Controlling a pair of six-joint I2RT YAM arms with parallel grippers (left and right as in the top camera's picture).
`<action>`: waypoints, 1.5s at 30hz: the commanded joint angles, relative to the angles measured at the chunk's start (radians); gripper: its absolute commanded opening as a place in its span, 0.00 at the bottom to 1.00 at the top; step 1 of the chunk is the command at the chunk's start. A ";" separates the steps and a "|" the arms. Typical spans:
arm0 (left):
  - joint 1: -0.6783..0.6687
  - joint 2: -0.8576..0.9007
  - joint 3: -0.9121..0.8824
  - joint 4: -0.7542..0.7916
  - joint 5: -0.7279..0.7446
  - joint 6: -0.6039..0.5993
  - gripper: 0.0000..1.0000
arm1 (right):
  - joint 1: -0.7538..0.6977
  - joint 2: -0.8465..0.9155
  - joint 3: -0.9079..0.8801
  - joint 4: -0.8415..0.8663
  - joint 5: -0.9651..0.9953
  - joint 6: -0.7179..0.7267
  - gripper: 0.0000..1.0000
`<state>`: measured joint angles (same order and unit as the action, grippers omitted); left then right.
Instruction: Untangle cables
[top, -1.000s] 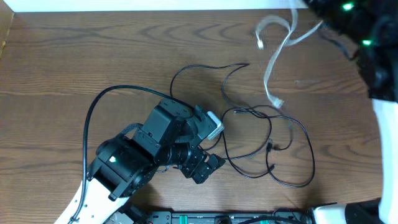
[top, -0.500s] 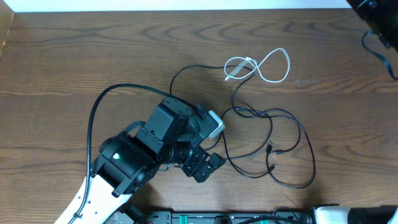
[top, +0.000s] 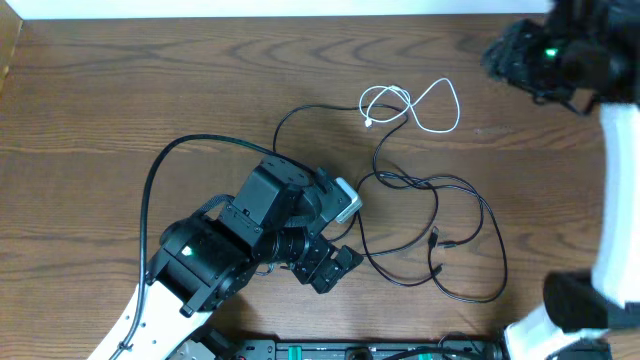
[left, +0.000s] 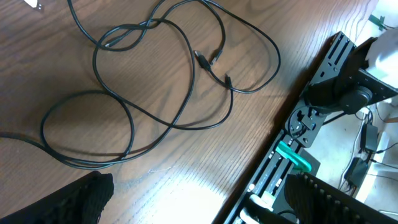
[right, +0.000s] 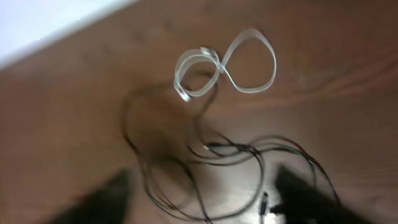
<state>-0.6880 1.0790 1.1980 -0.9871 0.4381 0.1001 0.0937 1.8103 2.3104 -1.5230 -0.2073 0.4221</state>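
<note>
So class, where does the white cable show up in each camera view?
Overhead: the white cable lies looped at upper centre-right, just above the black cable.
Left wrist: only a white tip shows at the top left corner, probably its plug.
Right wrist: it forms a blurred figure-eight at upper centre.
Shared landmark: the black cable's tangle, seen in the left wrist view and the right wrist view too.

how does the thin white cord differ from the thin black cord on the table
The thin white cord is short; the thin black cord is much longer. The white cord sits in a tight figure-eight; the black cord sprawls in wide overlapping loops. Both lie slack on the wooden table.
</note>
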 joint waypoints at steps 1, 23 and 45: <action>0.002 0.000 0.002 0.001 -0.009 -0.008 0.94 | 0.008 0.108 -0.008 -0.015 -0.065 -0.117 0.99; 0.002 0.000 0.002 0.000 -0.009 -0.009 0.96 | 0.146 0.603 -0.008 0.325 -0.079 -0.257 0.99; 0.002 0.000 0.002 -0.007 -0.002 -0.009 0.96 | 0.142 0.710 -0.009 0.342 0.231 -0.102 0.99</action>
<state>-0.6880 1.0794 1.1980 -0.9897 0.4385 0.1001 0.2394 2.5130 2.3005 -1.1831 -0.0174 0.2306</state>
